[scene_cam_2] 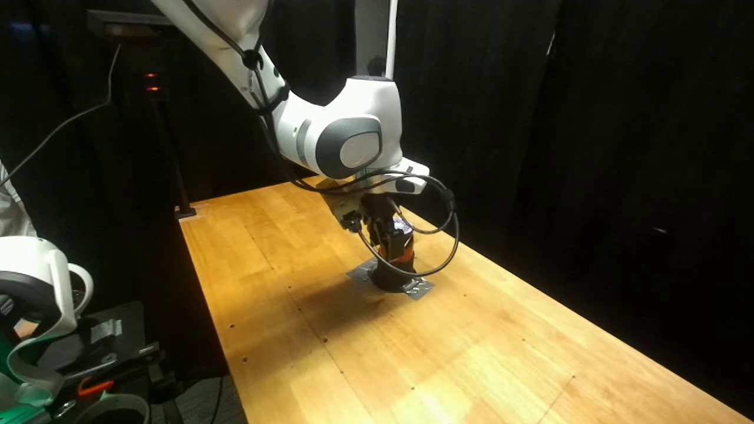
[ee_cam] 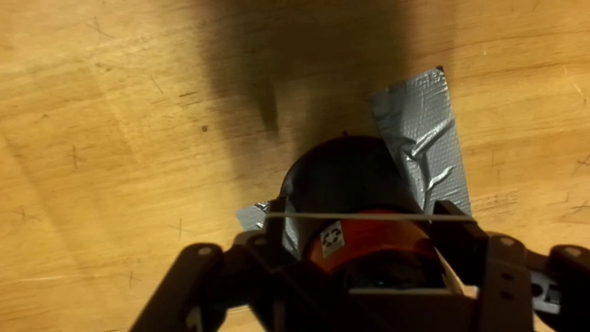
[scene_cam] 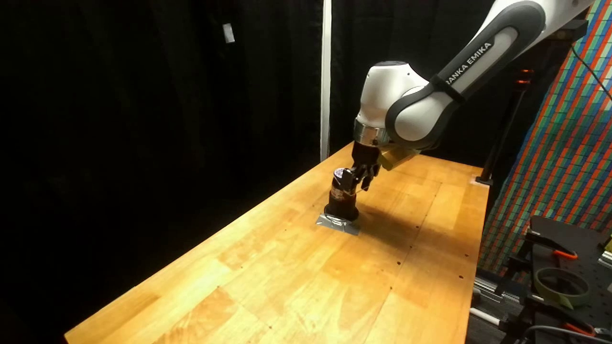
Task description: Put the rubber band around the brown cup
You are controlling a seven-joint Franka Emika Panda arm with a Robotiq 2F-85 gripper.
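Note:
The brown cup (ee_cam: 368, 235) has a black wide base, a red-orange middle and a dark upper part. It stands upright on the table in both exterior views (scene_cam: 343, 206) (scene_cam_2: 404, 254). My gripper (ee_cam: 364, 216) is open, its fingers spread on both sides of the cup in the wrist view. In both exterior views the gripper (scene_cam: 357, 185) (scene_cam_2: 387, 242) is low at the cup's upper part. The pale rubber band (ee_cam: 322, 216) is stretched between the fingertips and crosses before the cup. Another pale strand shows lower, by the cup's top. I cannot tell whether the band encircles the cup.
Grey tape (ee_cam: 431, 143) lies at the cup's base on the wooden table (scene_cam: 306, 277); it also shows in both exterior views (scene_cam: 337, 224) (scene_cam_2: 419, 288). A side stand with a tape roll (scene_cam: 562, 286) is beside the table. A black post (scene_cam: 497, 138) stands at the table's corner.

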